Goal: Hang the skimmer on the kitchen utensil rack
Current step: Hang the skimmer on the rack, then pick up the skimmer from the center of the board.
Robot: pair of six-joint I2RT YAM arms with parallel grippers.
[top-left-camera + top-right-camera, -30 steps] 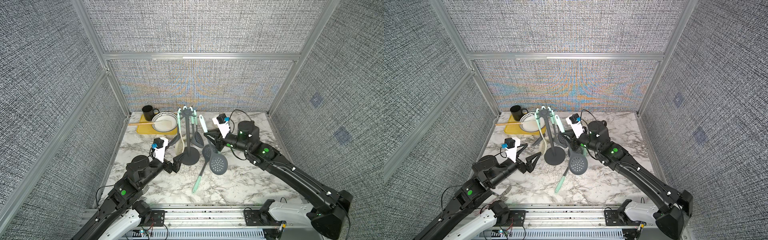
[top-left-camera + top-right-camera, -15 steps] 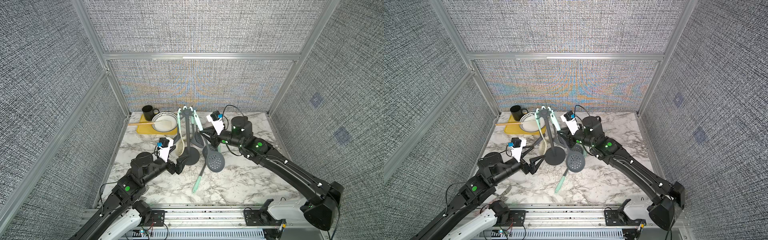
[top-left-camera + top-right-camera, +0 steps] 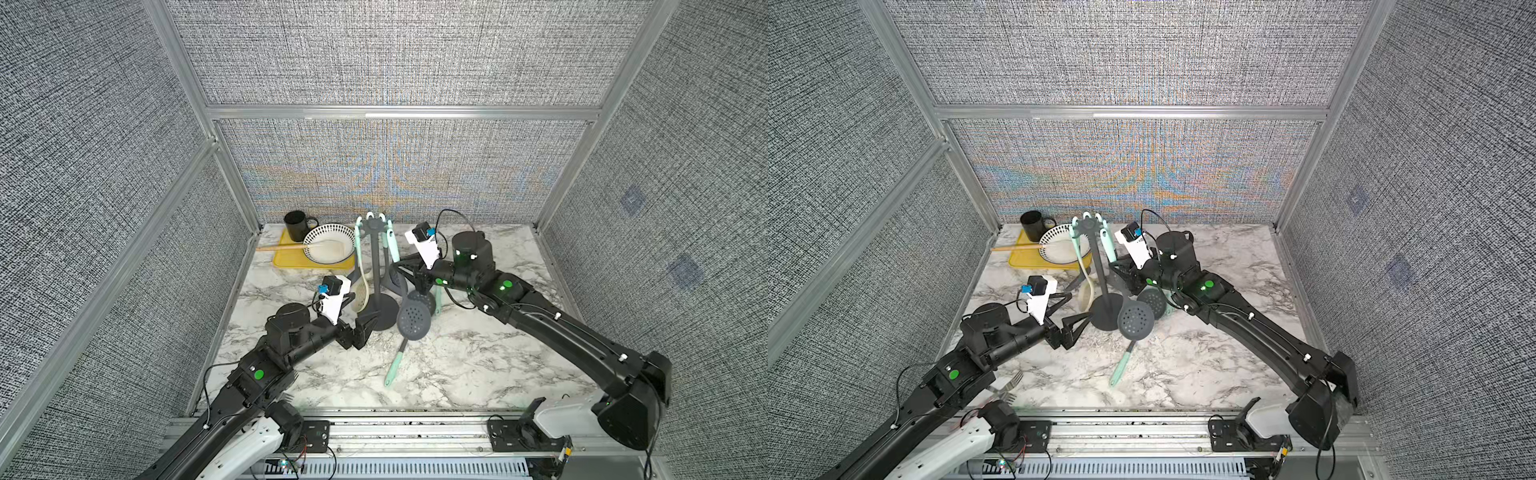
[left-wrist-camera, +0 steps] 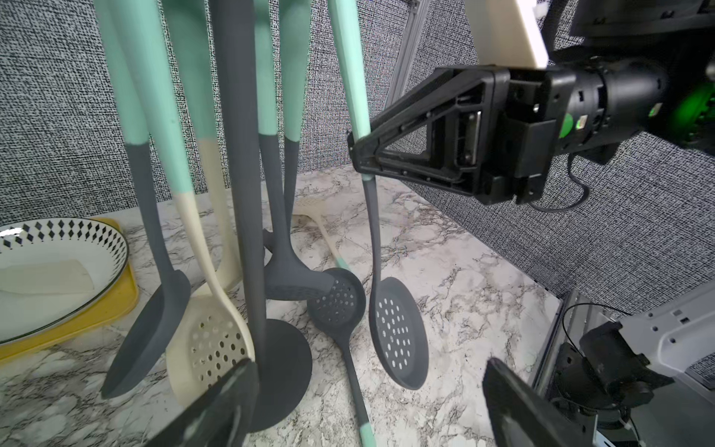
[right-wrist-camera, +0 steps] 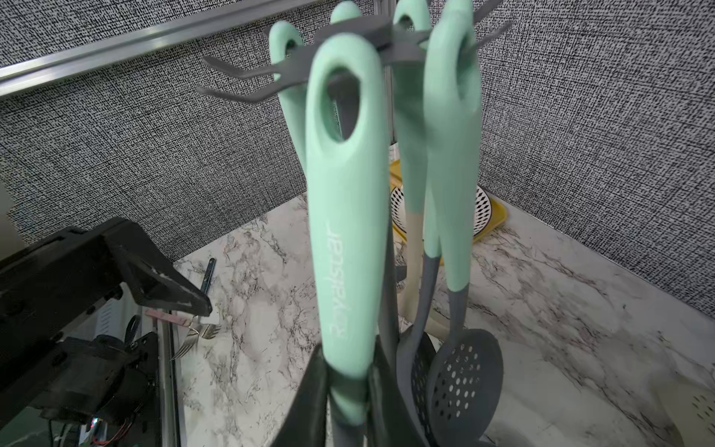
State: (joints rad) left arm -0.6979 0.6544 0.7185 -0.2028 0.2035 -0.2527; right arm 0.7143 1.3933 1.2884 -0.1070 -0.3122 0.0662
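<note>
Right wrist view: our right gripper [image 5: 344, 387] pinches the mint-handled, dark grey perforated skimmer [image 5: 348, 240] beside the dark grey star-crowned rack [image 5: 360, 35]; our left gripper [image 3: 362, 330] gapes wide.

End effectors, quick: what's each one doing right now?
Left end effector: open, holding nothing.
Right end effector: shut on the skimmer, gripping its handle.
</note>
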